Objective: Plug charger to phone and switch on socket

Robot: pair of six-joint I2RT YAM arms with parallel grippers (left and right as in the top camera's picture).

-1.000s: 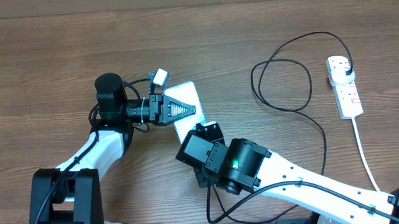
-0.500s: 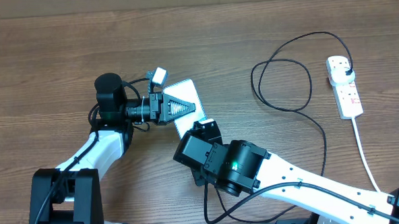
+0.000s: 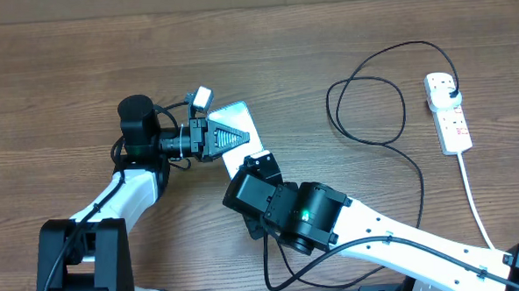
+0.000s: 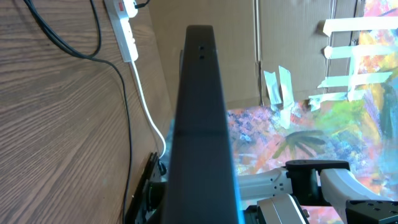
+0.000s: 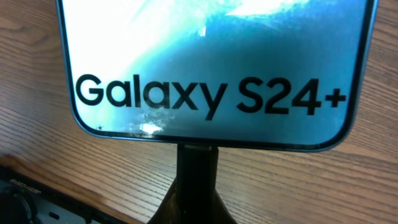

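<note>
brown wood table (image 3: 63, 66), seen from overhead. phone (image 3: 236, 113) sits near centre, slightly toward 11 o'clock, screen up, long axis running 11 to 5. left claw (image 3: 249, 138) comes in from 9 o'clock and is clamped on the phone's side, one black finger lying across the screen. right claw (image 3: 256, 158) reaches in from 5 o'clock, fingers together, apparently on the end of the cable (image 3: 328, 103). right wrist view shows its dark tip touching the middle of the phone's short edge, just below the "galaxy s24+" text. can't tell if the connector is seated. rest of the cable lies in loose loops at 2 o'clock. its plug (image 3: 451, 91) is in the 12 o'clock end outlet of the power strip (image 3: 452, 124) at 3 o'clock. white cord (image 3: 474, 197) trails from the strip toward 5 o'clock.
</note>
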